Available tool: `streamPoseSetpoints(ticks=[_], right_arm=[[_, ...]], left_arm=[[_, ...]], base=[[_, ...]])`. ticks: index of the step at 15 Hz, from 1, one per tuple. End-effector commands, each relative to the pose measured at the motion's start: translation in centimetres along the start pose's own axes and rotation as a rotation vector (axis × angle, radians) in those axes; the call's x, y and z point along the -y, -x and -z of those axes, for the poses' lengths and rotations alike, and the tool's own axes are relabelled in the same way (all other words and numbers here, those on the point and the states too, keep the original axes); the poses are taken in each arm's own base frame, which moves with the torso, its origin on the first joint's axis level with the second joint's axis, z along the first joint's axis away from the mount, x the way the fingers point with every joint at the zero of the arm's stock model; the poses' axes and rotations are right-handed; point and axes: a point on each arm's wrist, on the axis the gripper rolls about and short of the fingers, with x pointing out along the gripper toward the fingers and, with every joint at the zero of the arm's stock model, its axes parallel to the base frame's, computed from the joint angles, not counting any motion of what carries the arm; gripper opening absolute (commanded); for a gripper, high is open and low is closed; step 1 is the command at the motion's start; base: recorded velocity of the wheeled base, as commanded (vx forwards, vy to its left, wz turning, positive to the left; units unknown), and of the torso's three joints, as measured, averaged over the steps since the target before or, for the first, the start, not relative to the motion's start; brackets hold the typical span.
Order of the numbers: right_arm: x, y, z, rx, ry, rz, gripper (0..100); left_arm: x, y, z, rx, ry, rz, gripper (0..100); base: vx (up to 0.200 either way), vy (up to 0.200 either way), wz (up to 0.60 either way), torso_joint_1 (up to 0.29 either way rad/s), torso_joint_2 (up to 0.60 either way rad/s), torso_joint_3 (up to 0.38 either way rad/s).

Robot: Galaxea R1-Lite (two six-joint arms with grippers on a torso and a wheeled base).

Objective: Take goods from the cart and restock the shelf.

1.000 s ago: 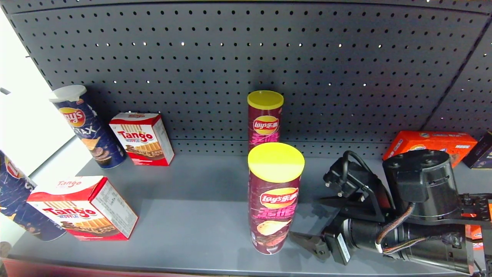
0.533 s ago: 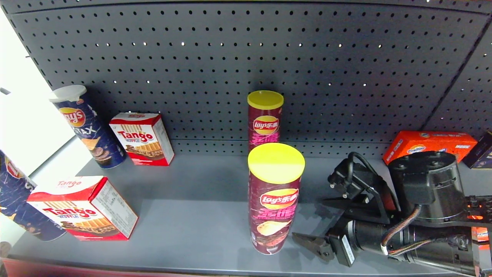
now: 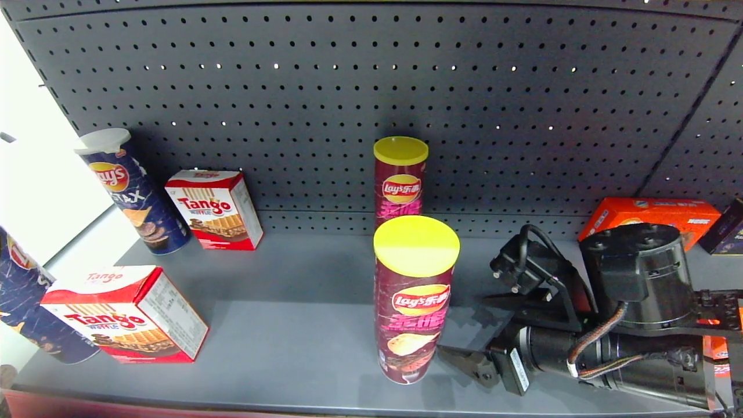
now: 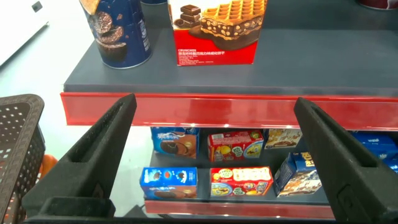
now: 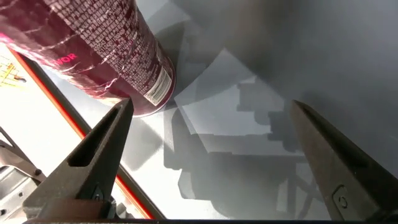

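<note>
Two purple chip cans with yellow lids stand on the grey shelf [image 3: 290, 313]: one near the front [image 3: 413, 302], one behind it [image 3: 400, 180] against the pegboard. My right gripper [image 3: 477, 332] lies low on the shelf just right of the front can, open, apart from it. In the right wrist view the front can [image 5: 99, 50] is beyond the fingertips of the right gripper [image 5: 211, 155], with nothing between them. My left gripper [image 4: 214, 152] is open and empty, above and in front of the shelf's red front edge [image 4: 205, 106].
Blue chip cans [image 3: 130, 188] and red wafer boxes [image 3: 216, 208] [image 3: 125, 313] fill the shelf's left side. An orange box [image 3: 650, 217] lies at the back right. A dark basket [image 4: 18, 149] and lower shelves of boxes [image 4: 236, 162] show in the left wrist view.
My right arm drew back a little to the right, then came back beside the front can. The can and the other goods have not moved.
</note>
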Motion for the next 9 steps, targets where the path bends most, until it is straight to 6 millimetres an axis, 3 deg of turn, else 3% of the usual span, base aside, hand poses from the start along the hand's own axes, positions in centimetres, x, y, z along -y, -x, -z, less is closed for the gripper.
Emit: streamPoseSetpoints(ticks=[1, 9], right_arm=[[-0.14, -0.24, 0.02, -0.002, 0.003, -0.005, 100], [-0.35, -0.56, -0.05, -0.004, 0.006, -0.013, 100]], left_arm=[[0.00, -0.01, -0.01, -0.001, 0.001, 0.000, 100], [0.00, -0.01, -0.01, -0.001, 0.001, 0.000, 100]], base=[[0.000, 0.000, 0.00, 0.000, 0.00, 0.000], [0.000, 0.000, 0.00, 0.000, 0.00, 0.000]])
